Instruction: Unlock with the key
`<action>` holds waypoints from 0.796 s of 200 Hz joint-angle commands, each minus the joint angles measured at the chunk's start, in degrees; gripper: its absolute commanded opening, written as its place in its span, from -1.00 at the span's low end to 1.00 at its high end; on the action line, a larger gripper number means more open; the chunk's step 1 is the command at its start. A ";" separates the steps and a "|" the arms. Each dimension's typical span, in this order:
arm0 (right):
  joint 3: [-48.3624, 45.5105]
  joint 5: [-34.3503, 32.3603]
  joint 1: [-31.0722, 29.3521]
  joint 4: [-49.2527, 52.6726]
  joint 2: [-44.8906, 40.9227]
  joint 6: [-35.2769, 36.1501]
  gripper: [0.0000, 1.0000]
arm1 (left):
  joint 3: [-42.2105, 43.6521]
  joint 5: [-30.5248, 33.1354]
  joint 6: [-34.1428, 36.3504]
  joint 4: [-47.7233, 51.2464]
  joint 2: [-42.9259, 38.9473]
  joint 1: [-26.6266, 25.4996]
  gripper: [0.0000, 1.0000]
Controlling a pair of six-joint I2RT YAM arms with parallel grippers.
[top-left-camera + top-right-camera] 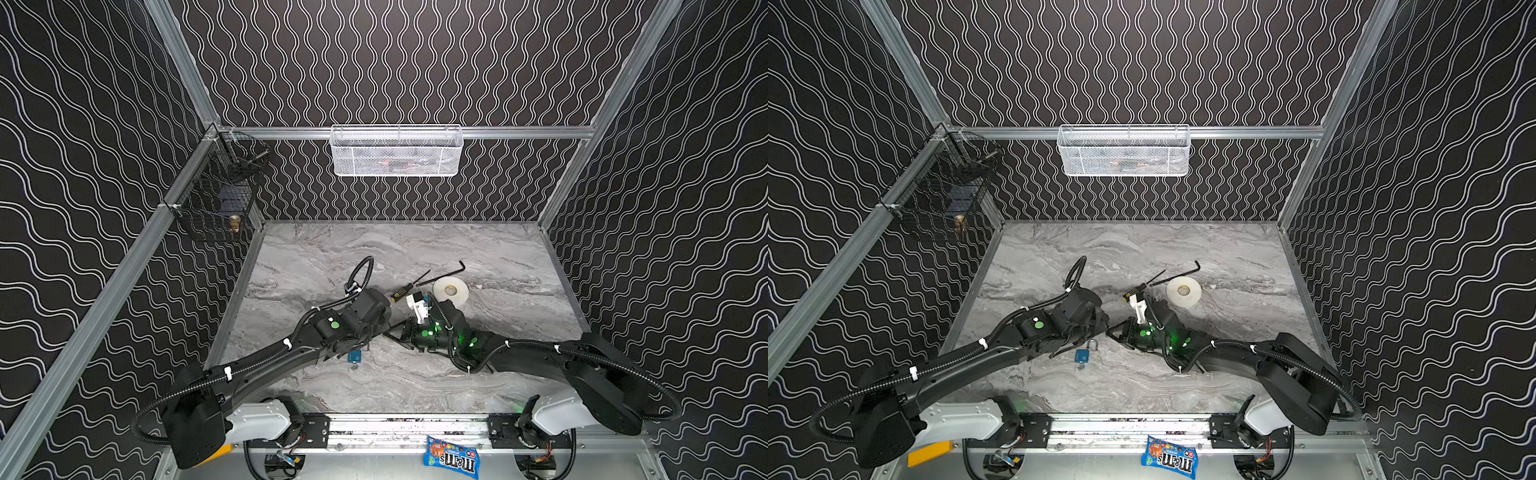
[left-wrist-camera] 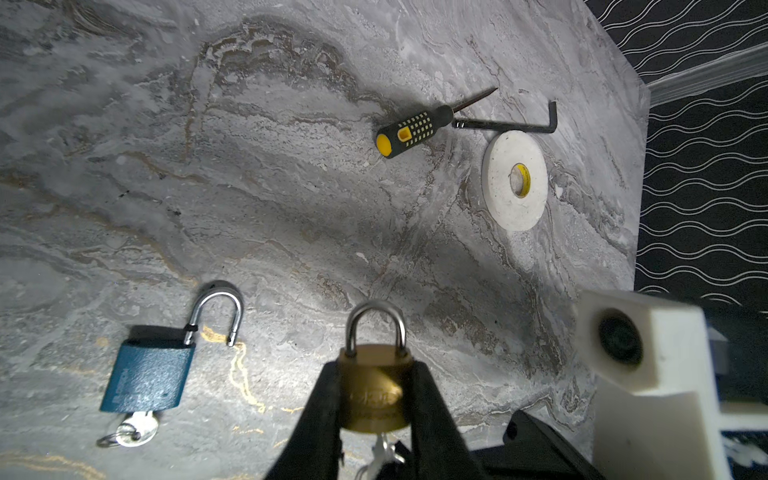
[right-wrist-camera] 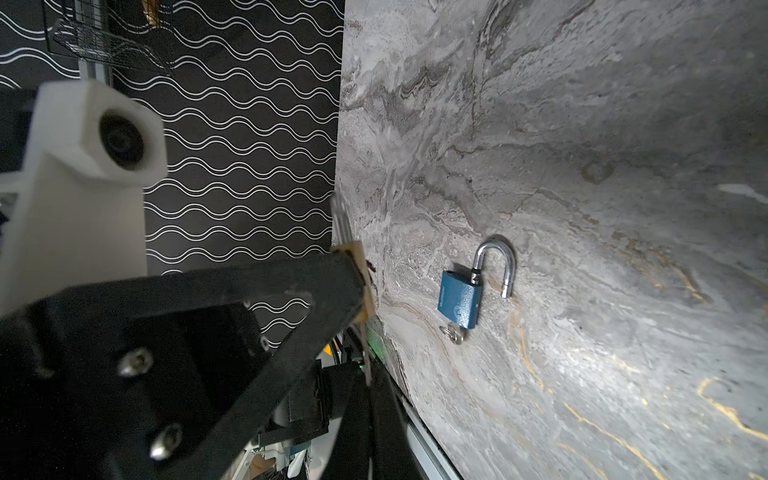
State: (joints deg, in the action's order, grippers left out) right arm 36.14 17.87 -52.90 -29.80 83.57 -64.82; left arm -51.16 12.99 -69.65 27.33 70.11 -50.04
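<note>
Fingers (image 2: 328, 399) of the left hand (image 2: 374, 368) pinch a brass lock (image 2: 374, 392) by its sides. Its shackle is at 12 o'clock, with both legs seated in the body. The key (image 2: 383, 451) sticks out of the lock's underside at 6 o'clock. The right hand (image 3: 368, 386), pressed together, nips the key there.

In both top views the hands meet near the middle of the surface (image 1: 415, 386), and the arms hide lock and key. At 8 o'clock of that meeting lies a blue lock (image 1: 354, 356) with its shackle sprung and a second key (image 2: 135, 430) in its base. At 1 o'clock lie a screwdriver (image 1: 402, 292), a hex key (image 1: 442, 275) and a tape roll (image 1: 450, 292).
</note>
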 commanded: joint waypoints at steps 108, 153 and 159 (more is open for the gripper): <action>2.51 -5.78 -0.17 -1.99 -3.14 4.84 -1.00 | 0.48 -3.73 -2.06 1.83 -3.06 -2.48 -1.00; 3.58 -7.93 0.15 -0.62 -3.39 4.79 -1.00 | 1.24 -3.54 -2.04 1.18 -4.45 -4.10 -1.00; 3.76 -8.02 0.15 -0.34 -3.43 4.87 -1.00 | 0.86 -3.06 -1.73 1.92 -4.50 -4.10 -1.00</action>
State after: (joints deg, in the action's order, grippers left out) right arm 38.30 15.81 -53.15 -24.95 80.73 -60.38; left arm -49.67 14.98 -71.99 25.30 66.11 -53.36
